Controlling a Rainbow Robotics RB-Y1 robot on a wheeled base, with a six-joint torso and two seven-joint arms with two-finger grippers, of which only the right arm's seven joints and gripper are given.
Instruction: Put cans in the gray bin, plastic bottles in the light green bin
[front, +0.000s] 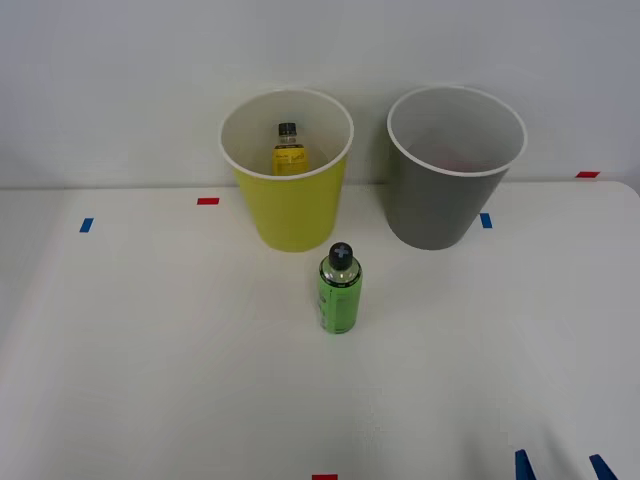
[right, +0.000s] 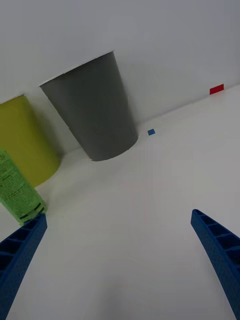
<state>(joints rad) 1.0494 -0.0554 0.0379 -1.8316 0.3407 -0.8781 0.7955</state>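
While the green bottle (front: 340, 289) stands upright on the table (front: 150, 350) just in front of the lime bin (front: 290, 200), we see the yellow bottle (front: 288, 150) already inside that bin. The gray bin (front: 440, 195) stands beside it, apart; a faint reddish patch inside may be the can, though we cannot be sure. Our right pincer (front: 558, 466) sits low at the table's near edge, fingers (right: 20, 250) spread wide and holding nothing, well apart from the green bottle.

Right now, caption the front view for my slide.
Green bottle stands before the lime bin holding the yellow bottle; gray bin beside.
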